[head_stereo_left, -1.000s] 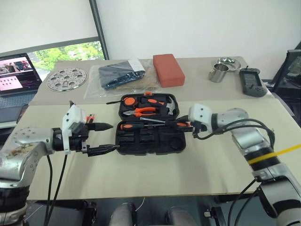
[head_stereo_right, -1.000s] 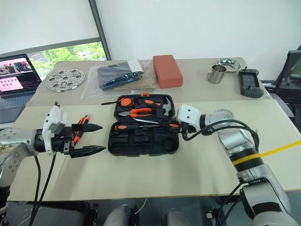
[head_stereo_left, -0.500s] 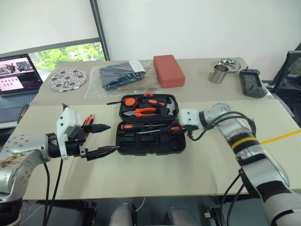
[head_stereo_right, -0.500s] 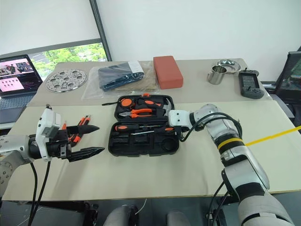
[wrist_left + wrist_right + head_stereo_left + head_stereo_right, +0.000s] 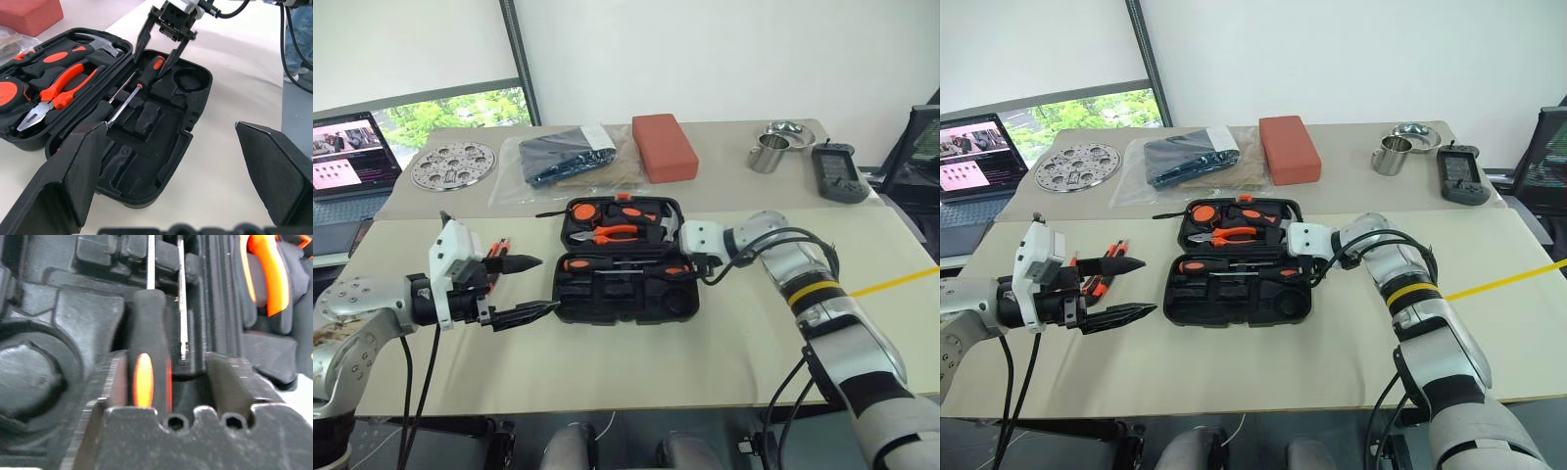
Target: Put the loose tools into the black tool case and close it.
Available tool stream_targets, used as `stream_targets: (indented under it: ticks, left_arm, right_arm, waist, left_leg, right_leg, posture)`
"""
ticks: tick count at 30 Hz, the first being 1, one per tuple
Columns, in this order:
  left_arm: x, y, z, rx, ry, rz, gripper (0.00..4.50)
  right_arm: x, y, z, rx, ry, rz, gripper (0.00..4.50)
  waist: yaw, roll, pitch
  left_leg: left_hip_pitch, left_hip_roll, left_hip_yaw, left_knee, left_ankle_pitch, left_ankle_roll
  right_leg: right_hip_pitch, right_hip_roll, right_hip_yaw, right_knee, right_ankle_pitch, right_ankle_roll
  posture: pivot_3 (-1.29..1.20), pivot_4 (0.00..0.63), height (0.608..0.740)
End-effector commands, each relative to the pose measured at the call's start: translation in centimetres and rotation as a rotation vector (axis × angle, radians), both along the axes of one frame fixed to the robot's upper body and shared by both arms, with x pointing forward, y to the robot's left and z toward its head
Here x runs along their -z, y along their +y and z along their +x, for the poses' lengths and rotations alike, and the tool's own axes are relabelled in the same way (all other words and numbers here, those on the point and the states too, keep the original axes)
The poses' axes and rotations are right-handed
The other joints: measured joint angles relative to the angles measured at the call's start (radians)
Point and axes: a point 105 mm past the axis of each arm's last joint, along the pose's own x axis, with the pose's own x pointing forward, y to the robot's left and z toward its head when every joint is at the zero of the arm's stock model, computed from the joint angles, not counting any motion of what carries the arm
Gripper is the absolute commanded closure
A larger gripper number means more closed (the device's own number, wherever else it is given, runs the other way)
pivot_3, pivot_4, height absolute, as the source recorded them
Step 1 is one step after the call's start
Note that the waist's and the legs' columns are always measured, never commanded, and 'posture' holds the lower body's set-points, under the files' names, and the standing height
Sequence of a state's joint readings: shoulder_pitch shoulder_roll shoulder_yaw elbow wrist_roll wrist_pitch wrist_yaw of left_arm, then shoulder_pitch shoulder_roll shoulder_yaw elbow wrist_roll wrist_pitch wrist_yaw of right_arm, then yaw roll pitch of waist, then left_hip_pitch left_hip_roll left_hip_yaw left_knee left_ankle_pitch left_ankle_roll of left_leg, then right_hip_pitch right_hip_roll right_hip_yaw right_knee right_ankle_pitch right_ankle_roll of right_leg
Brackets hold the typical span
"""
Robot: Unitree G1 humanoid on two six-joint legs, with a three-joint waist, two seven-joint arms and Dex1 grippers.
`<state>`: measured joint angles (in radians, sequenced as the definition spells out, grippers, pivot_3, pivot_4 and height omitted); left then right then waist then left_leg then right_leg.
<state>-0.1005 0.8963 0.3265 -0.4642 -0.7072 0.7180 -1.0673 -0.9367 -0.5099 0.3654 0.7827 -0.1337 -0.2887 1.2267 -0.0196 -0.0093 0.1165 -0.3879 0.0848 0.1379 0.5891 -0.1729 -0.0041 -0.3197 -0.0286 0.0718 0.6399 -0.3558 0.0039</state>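
The black tool case [image 5: 626,294] lies open in the middle of the table, with pliers [image 5: 612,233] and a hammer [image 5: 668,223] in its far half. My right gripper [image 5: 683,262] is open over the right end of the near half. Its fingers [image 5: 105,382] straddle an orange-and-black screwdriver's handle [image 5: 146,362] lying in a moulded slot. A second screwdriver [image 5: 579,262] lies to its left. My left gripper [image 5: 548,285] hovers open and empty left of the case. Loose orange-and-black tools [image 5: 1108,253] lie on the table just behind it, partly hidden.
Along the back stand a red-orange block [image 5: 663,145], a dark item in a clear bag [image 5: 563,157], a perforated metal disc [image 5: 453,164] and a laptop [image 5: 347,152]. A metal cup [image 5: 766,154], a bowl [image 5: 790,128] and a grey handheld device [image 5: 834,171] sit far right.
My right gripper has opened, and the screwdriver it held now lies in its slot. The right hand edged slightly further over the case. The left gripper stayed put.
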Motion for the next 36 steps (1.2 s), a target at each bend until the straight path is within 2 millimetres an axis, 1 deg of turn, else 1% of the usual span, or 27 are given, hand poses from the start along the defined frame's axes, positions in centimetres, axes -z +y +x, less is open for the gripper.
stream_targets:
  ticks: [1, 5, 7, 9, 10, 11, 13, 14, 15, 18, 20, 21, 27, 33, 36]
  left_arm:
    - [-0.8, -0.2, 0.1, 0.016, -0.045, 0.01, 0.0]
    - [-0.8, -0.1, 0.1, 0.017, -0.046, 0.011, 0.0]
    - [-0.8, -0.2, 0.2, 0.018, -0.044, 0.01, 0.0]
    - [-0.8, -0.2, 0.2, 0.019, -0.043, 0.007, 0.0]
    - [-0.8, -0.3, 0.3, 0.021, -0.043, 0.005, 0.0]
    - [-0.8, -0.3, 0.4, 0.022, -0.043, 0.003, 0.0]
    - [-0.8, -0.3, 0.5, 0.024, -0.044, 0.002, 0.0]
    - [-0.8, -0.3, 0.5, 0.024, -0.044, 0.002, 0.0]
    - [-0.9, -0.3, 0.6, 0.025, -0.044, 0.001, 0.0]
    - [-0.9, -0.3, 0.6, 0.027, -0.045, 0.004, 0.0]
    - [-1.0, -0.1, 0.6, 0.026, -0.043, 0.006, 0.0]
    - [-1.0, -0.1, 0.6, 0.025, -0.042, 0.009, 0.0]
    - [-1.0, 0.3, 0.4, 0.013, -0.037, 0.022, 0.0]
    - [-0.9, 0.6, 0.2, 0.003, -0.033, 0.029, 0.0]
    - [-0.9, 0.6, 0.1, 0.0, -0.033, 0.031, 0.0]
  right_arm:
    - [-2.2, -0.3, -0.3, -0.024, -0.022, 0.062, 0.08]
    - [-5.3, -0.1, -0.8, -0.017, 0.027, 0.213, 0.08]
    - [-6.7, 0.6, -1.2, 0.002, 0.087, 0.332, 0.08]
    - [-7.0, 1.6, -1.7, 0.01, 0.139, 0.427, 0.59]
    - [-6.2, 2.1, -2.0, 0.009, 0.153, 0.439, 0.76]
    - [-5.5, 2.5, -2.2, 0.014, 0.164, 0.453, 1.24]
    - [-4.5, 3.1, -2.2, 0.035, 0.183, 0.493, 1.79]
    - [-4.2, 3.3, -2.1, 0.047, 0.189, 0.516, 2.14]
    - [-3.9, 3.6, -2.1, 0.045, 0.193, 0.536, 2.63]
    - [-3.0, 4.1, -2.3, 0.029, 0.22, 0.574, 3.52]
    - [-2.5, 4.3, -2.1, 0.033, 0.231, 0.58, 4.27]
    - [-2.2, 4.4, -2.0, 0.035, 0.231, 0.576, 4.48]
    - [0.0, 4.4, -1.5, 0.044, 0.224, 0.485, 4.48]
    - [1.0, 4.5, -0.7, 0.081, 0.219, 0.451, 4.48]
    - [1.9, 4.3, -0.6, 0.093, 0.223, 0.407, 4.48]
  waist:
    - [0.003, 0.0, 0.0]
    - [0.002, 0.0, 0.001]
    - [-0.002, 0.0, 0.002]
    - [-0.003, 0.0, 0.002]
    - [-0.004, 0.0, 0.002]
    - [-0.005, 0.0, 0.001]
    - [-0.004, 0.0, 0.001]
    - [-0.004, 0.0, 0.002]
    - [-0.004, 0.001, 0.002]
    - [-0.003, 0.001, 0.004]
    - [-0.003, 0.001, 0.004]
    - [-0.004, 0.001, 0.004]
    - [-0.006, 0.001, 0.004]
    - [-0.017, 0.001, 0.004]
    - [-0.021, 0.001, 0.004]
  left_leg:
    - [0.0, 0.0, 0.0, 0.0, 0.0, 0.0]
    - [0.0, 0.0, 0.0, 0.0, 0.0, 0.0]
    - [0.0, 0.0, 0.0, 0.0, 0.0, 0.0]
    - [0.0, 0.001, 0.0, -0.001, 0.0, 0.0]
    - [0.0, 0.001, 0.0, -0.001, 0.0, 0.0]
    - [0.0, 0.001, -0.001, -0.001, -0.001, 0.0]
    - [0.0, 0.001, -0.001, -0.001, -0.001, 0.0]
    - [0.0, 0.001, -0.001, -0.001, -0.001, 0.0]
    - [-0.001, 0.001, 0.0, -0.001, -0.001, 0.0]
    - [-0.001, 0.0, 0.0, 0.0, -0.001, 0.0]
    - [-0.001, 0.0, 0.0, 0.0, -0.001, 0.0]
    - [-0.001, 0.0, 0.0, 0.0, -0.001, 0.0]
    - [0.0, 0.0, 0.0, 0.0, -0.001, 0.0]
    - [0.0, 0.0, 0.0, -0.001, -0.001, 0.0]
    - [0.0, 0.0, 0.0, -0.001, -0.001, 0.0]
  right_leg:
    - [0.0, 0.0, 0.0, 0.0, 0.0, 0.0]
    - [0.0, 0.0, 0.0, 0.0, 0.0, 0.0]
    - [0.0, 0.0, 0.0, 0.0, 0.0, 0.0]
    - [0.0, 0.0, 0.0, 0.0, 0.0, 0.0]
    - [0.0, 0.0, 0.0, 0.0, 0.0, 0.0]
    - [0.0, 0.0, 0.0, 0.0, 0.0, 0.0]
    - [0.0, 0.0, 0.0, 0.0, 0.0, 0.0]
    - [0.0, 0.0, 0.0, 0.0, 0.0, 0.0]
    - [-0.001, 0.0, 0.0, 0.0, 0.0, 0.0]
    - [-0.001, 0.0, 0.0, 0.0, 0.0, 0.0]
    - [-0.001, 0.0, 0.0, 0.0, 0.0, 0.0]
    - [-0.001, 0.0, -0.001, 0.0, 0.0, 0.0]
    - [-0.001, 0.0, 0.0, 0.0, 0.0, 0.0]
    - [-0.001, 0.001, 0.0, 0.0, 0.0, 0.0]
    - [0.0, 0.001, -0.001, 0.0, 0.0, 0.0]
  posture:
    - [0.0, 0.15, 0.74]
    - [0.0, 0.15, 0.74]
    - [0.0, 0.15, 0.74]
    - [0.0, 0.15, 0.74]
    - [0.0, 0.15, 0.74]
    - [0.0, 0.15, 0.74]
    - [0.0, 0.15, 0.74]
    - [0.0, 0.15, 0.74]
    - [0.0, 0.15, 0.74]
    - [0.0, 0.15, 0.74]
    - [0.0, 0.15, 0.74]
    - [0.0, 0.15, 0.74]
    - [0.0, 0.15, 0.74]
    - [0.0, 0.15, 0.74]
    - [0.0, 0.15, 0.74]
